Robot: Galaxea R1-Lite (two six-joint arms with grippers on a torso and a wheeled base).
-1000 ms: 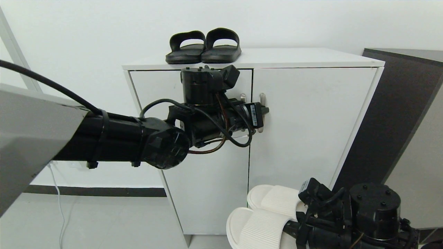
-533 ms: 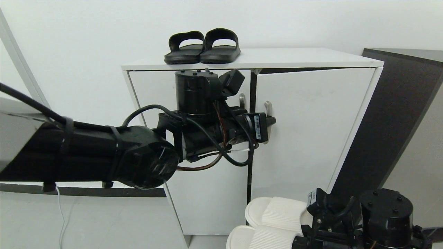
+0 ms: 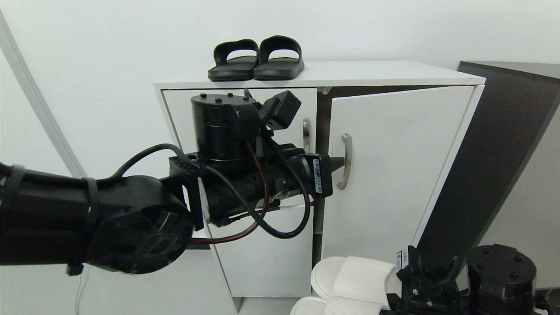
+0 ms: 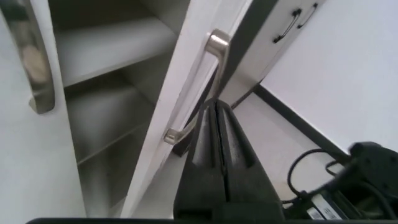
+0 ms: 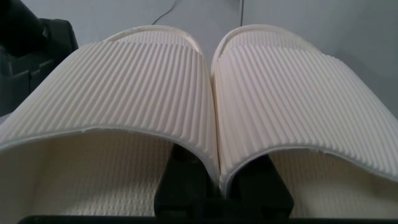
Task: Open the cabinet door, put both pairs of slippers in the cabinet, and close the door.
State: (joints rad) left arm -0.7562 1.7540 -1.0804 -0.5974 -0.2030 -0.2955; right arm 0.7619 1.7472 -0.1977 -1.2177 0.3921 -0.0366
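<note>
Now the left gripper [image 3: 337, 164], jaws shut, hooks the silver handle [image 3: 346, 161] to pull the right door [image 3: 393, 175] of the white cabinet [image 3: 393, 72] ajar. Low before the cabinet, the right gripper [image 5: 221, 180] pinches ribbed cream slippers [image 5: 211, 93], ready to go in; black slippers [image 3: 257, 59] sit on top.

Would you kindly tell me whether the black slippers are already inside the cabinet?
No, the black slippers sit side by side on top of the cabinet, not inside it.

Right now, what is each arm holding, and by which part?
Right tool pinches the cream ribbed foam slippers by their adjoining inner edges. Left tool, shut, grips nothing; it hooks the white cabinet door's metal handle.
</note>
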